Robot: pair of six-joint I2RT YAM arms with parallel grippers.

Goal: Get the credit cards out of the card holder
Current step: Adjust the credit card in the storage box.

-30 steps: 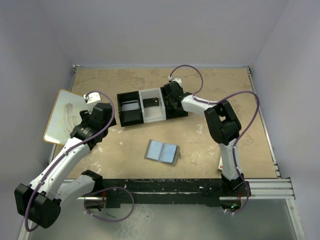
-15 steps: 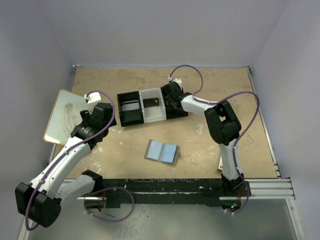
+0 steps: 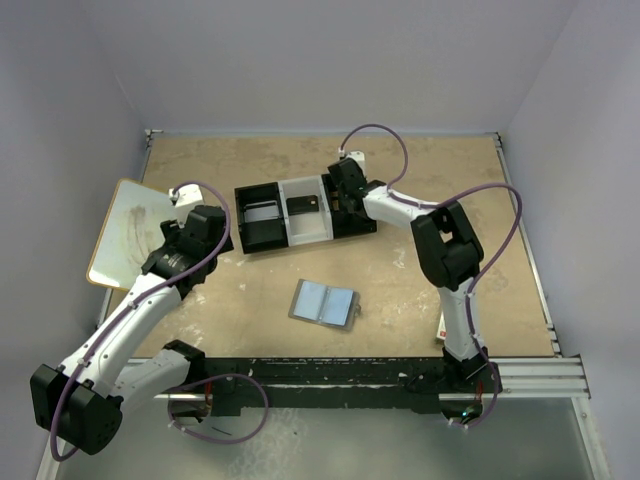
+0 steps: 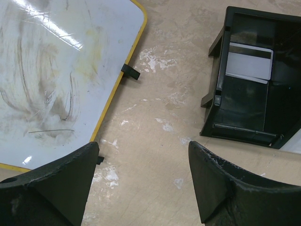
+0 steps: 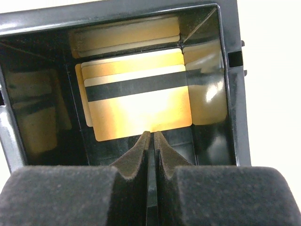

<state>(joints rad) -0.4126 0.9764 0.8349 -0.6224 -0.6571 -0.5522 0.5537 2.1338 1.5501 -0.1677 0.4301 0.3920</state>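
We see the small flat grey folding card holder [image 3: 323, 302] lying open on the tan surface [image 3: 420, 170], its pale blue-grey inner face up. It sits on the near side of the black-and-white three-compartment plastic tray [image 3: 283, 218], well apart from it, and neither arm touches it. The right jaws point down into the tray's right-hand black compartment, closed to a thin slit with nothing between them. Their tips are by the near edge of a stack of gold-looking cards with a black stripe [image 5: 138, 106] on that compartment's floor; we cannot tell whether they touch the top card. A dark card [image 3: 303, 204] lies in the tray's white middle compartment, and a pale card with a dark stripe [image 4: 249, 63] lies in its left black one. The left jaws stand wide open and empty, hovering over bare surface just left of the tray, between it and a white board with a yellow edge [image 4: 56, 70].
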